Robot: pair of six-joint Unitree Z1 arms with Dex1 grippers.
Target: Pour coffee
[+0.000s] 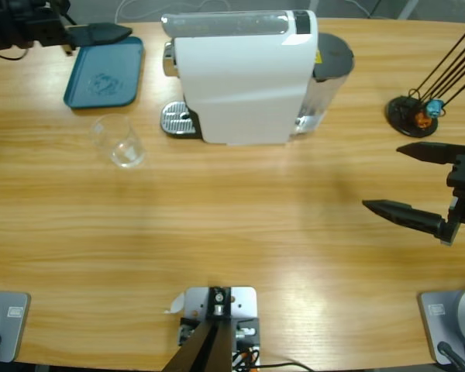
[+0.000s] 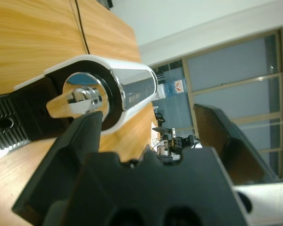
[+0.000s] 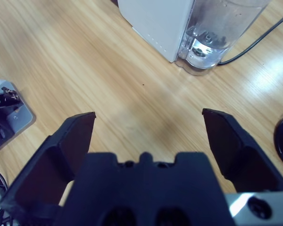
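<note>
A small clear glass cup (image 1: 120, 141) stands on the wood left of the white coffee machine (image 1: 244, 77); no coffee shows in it or anywhere in view. The machine's chrome spout (image 2: 82, 100) and perforated drip tray (image 1: 178, 120) face left. My left gripper (image 1: 101, 34) hovers at the far back left over the tray's edge, open and holding nothing; in its wrist view the left gripper (image 2: 151, 129) points at the spout. My right gripper (image 1: 418, 182) is at the right edge, open and holding nothing, and the right gripper (image 3: 148, 127) hangs above bare wood.
A blue tray (image 1: 105, 74) lies at the back left. The machine's clear water tank (image 3: 212, 28) sits at its right end, and a black cable (image 3: 254, 42) lies behind it. A black capsule stand (image 1: 415, 115) with thin rods holds an orange capsule (image 1: 423, 118) at the back right.
</note>
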